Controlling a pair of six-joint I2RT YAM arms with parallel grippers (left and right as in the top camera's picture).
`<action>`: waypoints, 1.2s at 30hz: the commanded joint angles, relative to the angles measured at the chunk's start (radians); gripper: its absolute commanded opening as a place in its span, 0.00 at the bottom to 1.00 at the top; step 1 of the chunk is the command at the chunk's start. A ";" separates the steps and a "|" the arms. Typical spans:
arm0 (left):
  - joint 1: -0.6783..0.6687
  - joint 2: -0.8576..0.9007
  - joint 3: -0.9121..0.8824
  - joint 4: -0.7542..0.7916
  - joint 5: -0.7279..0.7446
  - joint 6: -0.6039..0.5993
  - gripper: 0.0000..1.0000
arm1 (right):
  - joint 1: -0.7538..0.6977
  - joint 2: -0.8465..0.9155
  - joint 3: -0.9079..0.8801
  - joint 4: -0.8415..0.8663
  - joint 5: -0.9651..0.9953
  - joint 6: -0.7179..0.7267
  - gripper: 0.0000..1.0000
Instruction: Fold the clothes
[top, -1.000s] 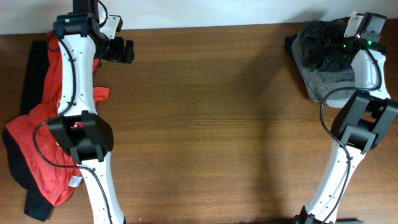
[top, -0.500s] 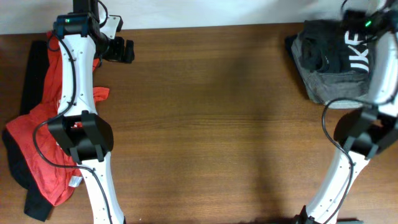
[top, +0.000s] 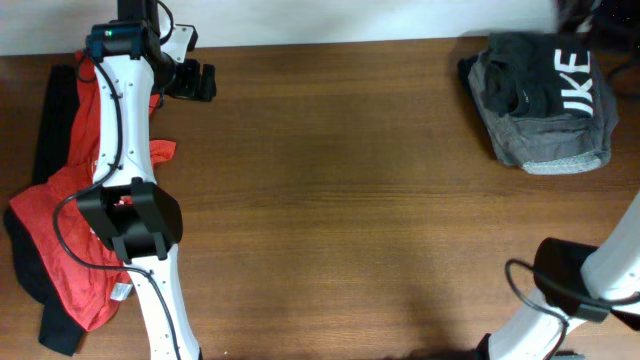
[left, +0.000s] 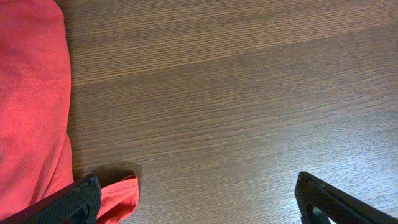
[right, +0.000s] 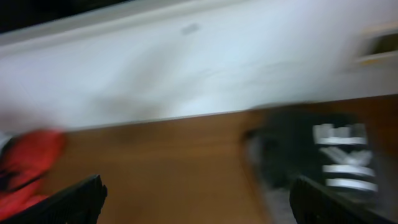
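Observation:
The folded black T-shirt (top: 545, 85) with white "IKE" lettering showing lies at the far right on a grey garment (top: 550, 148). It also shows, blurred, in the right wrist view (right: 329, 155). The red T-shirt (top: 75, 210) lies crumpled at the table's left edge and shows in the left wrist view (left: 28, 93). My left gripper (top: 197, 81) is open and empty over bare wood beside the red shirt's sleeve (left: 199, 208). My right gripper (right: 199, 208) is open and empty, raised and looking across the table; it is almost out of the overhead view.
A black garment (top: 55, 110) lies under the red shirt along the left edge. A white wall (right: 186, 56) runs behind the table. The brown wooden table (top: 350, 200) spans the middle. The right arm's lower link (top: 570, 285) stands at the front right.
My right arm has lifted off the folded pile at the far right and swung up out of the overhead view, uncovering the lettered black shirt. The left arm has not moved.

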 joint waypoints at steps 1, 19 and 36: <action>-0.002 0.009 -0.001 0.003 0.014 -0.013 0.99 | 0.068 -0.008 -0.007 -0.033 -0.151 0.031 0.99; -0.002 0.009 -0.001 0.003 0.014 -0.013 0.99 | 0.160 0.001 -0.012 -0.133 0.073 -0.053 0.99; -0.002 0.009 -0.001 0.003 0.014 -0.013 0.99 | 0.159 -0.423 -0.621 0.383 0.073 -0.296 0.99</action>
